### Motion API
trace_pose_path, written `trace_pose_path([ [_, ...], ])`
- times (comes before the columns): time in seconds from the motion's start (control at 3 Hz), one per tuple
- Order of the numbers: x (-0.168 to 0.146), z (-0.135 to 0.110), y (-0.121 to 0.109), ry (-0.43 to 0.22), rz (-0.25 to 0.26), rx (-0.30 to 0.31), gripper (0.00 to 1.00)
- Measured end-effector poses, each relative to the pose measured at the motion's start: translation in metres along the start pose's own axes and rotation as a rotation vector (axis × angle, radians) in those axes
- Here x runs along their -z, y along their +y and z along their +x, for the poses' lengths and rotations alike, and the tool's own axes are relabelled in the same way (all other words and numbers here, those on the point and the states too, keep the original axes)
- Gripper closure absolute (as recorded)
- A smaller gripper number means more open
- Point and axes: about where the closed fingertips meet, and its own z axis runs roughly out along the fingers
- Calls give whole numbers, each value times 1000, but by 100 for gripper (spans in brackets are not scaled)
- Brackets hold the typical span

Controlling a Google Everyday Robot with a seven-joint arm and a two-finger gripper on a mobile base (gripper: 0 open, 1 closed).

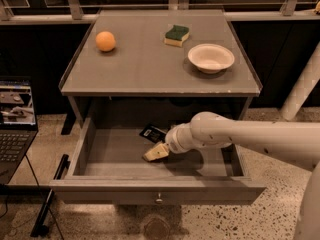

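My gripper [156, 152] is reached down inside the open drawer [115, 151] of a grey table. Its pale tip rests low over the drawer floor near the middle. A small black packet [152, 132] lies on the drawer floor just behind the gripper, and I cannot tell whether they touch. My white arm [235, 136] comes in from the right over the drawer's right side. Nothing shows as held in the gripper.
On the grey tabletop [145, 66] sit an orange [105, 41] at the left, a green and yellow sponge [177, 35] at the back and a white bowl [210, 58] at the right. A laptop [14, 119] stands on a stand at the left.
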Motion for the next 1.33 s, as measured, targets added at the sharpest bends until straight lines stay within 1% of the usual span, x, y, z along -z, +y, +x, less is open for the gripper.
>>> trace_pose_path([
  [0.67,0,0,0,0,0,0,66],
  [1.0,6,-5,1,0,0,0,89],
  [1.33,9,-8,1,0,0,0,100],
])
